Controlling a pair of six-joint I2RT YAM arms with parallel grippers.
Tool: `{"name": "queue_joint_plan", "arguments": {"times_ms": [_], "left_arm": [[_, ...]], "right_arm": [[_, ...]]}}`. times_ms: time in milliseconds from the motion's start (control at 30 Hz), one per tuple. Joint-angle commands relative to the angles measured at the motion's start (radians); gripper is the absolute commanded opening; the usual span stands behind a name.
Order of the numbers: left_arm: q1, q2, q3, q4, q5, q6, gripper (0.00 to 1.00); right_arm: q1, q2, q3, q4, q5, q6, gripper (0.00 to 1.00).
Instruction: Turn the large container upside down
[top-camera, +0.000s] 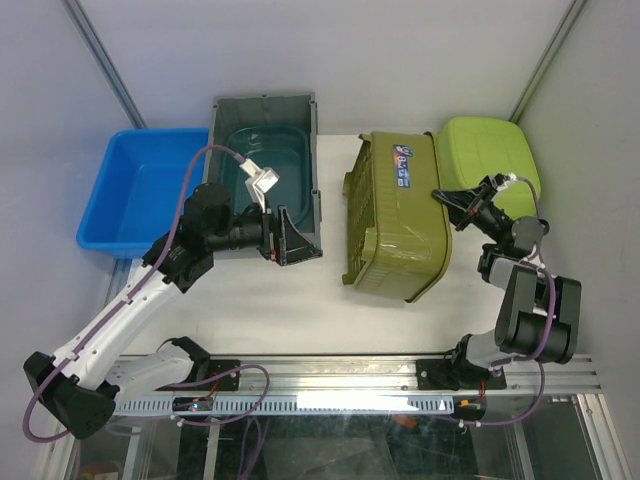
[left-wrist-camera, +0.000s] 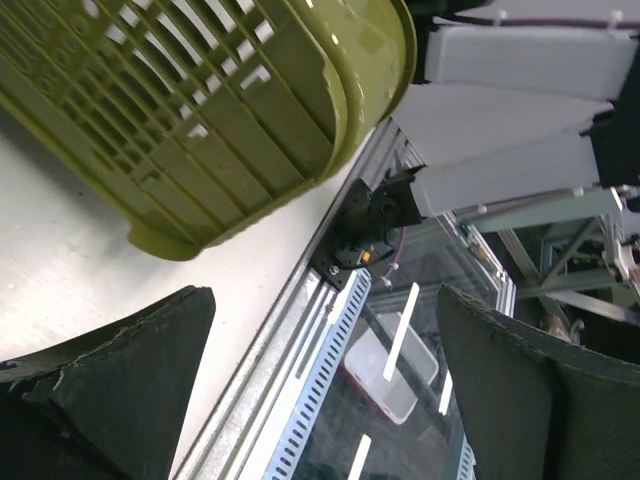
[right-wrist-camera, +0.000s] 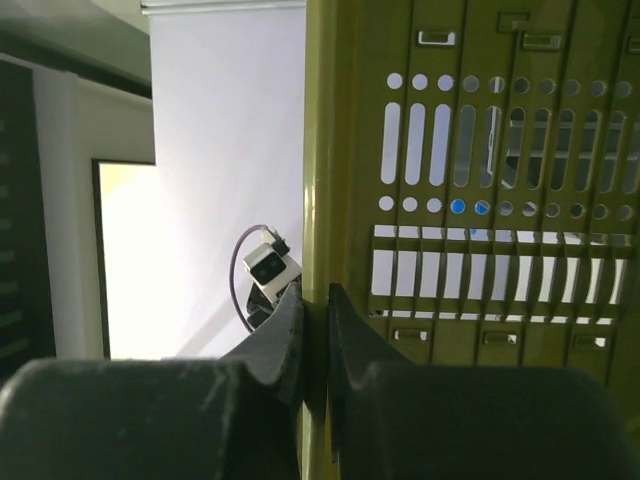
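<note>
The large container is an olive-green slatted basket (top-camera: 395, 215), tipped onto its side in the middle of the table. My right gripper (top-camera: 445, 198) is shut on its right rim; in the right wrist view the jaws (right-wrist-camera: 315, 310) pinch the rim edge (right-wrist-camera: 318, 150) with the slatted wall (right-wrist-camera: 470, 200) to the right. My left gripper (top-camera: 290, 235) is open and empty, left of the basket, by the right wall of a dark grey bin (top-camera: 262, 100). The left wrist view shows the basket's wall and rim (left-wrist-camera: 220, 110) above the spread fingers (left-wrist-camera: 110, 380).
The dark grey bin holds a teal tub (top-camera: 268, 160). A blue tub (top-camera: 140, 190) sits at the far left. A lime-green container (top-camera: 490, 160) stands behind the right gripper. A metal rail (top-camera: 330, 385) runs along the table's near edge.
</note>
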Motion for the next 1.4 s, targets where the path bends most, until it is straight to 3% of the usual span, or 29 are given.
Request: {"name": "queue_joint_plan", "arguments": {"times_ms": [0, 200, 467, 667, 733, 800, 833, 900, 933, 967, 1367], "left_arm": [[-0.061, 0.041, 0.036, 0.119, 0.079, -0.029, 0.99], [-0.147, 0.1, 0.017, 0.256, 0.06, -0.094, 0.99], [-0.17, 0.158, 0.019, 0.35, 0.033, -0.132, 0.99], [-0.17, 0.155, 0.006, 0.349, 0.01, -0.13, 0.99], [-0.17, 0.149, -0.004, 0.35, -0.002, -0.131, 0.99], [-0.171, 0.145, -0.013, 0.35, -0.018, -0.133, 0.99], [-0.17, 0.142, -0.017, 0.349, -0.024, -0.133, 0.99], [-0.171, 0.14, -0.025, 0.349, -0.037, -0.133, 0.99], [-0.17, 0.137, -0.028, 0.344, -0.045, -0.133, 0.99], [-0.17, 0.136, -0.034, 0.34, -0.052, -0.132, 0.99], [-0.17, 0.119, -0.056, 0.317, -0.089, -0.118, 0.99]], "right_arm": [[-0.054, 0.064, -0.032, 0.306, -0.089, 0.171, 0.0], [-0.156, 0.169, -0.047, 0.307, -0.132, 0.158, 0.02], [-0.235, 0.3, -0.025, 0.307, -0.119, 0.134, 0.32], [-0.235, 0.286, 0.011, 0.233, -0.124, 0.09, 0.52], [-0.235, 0.245, 0.026, 0.065, -0.128, -0.05, 0.58], [-0.234, 0.171, 0.064, -0.295, -0.124, -0.196, 0.6], [-0.23, 0.125, 0.109, -0.579, -0.105, -0.417, 0.63], [-0.219, 0.048, 0.312, -1.323, 0.076, -1.039, 0.73], [-0.189, 0.037, 0.418, -1.586, 0.212, -1.218, 0.78], [-0.168, 0.035, 0.489, -1.706, 0.326, -1.306, 0.8], [-0.033, 0.141, 0.638, -1.8, 0.484, -1.386, 0.83]]}}
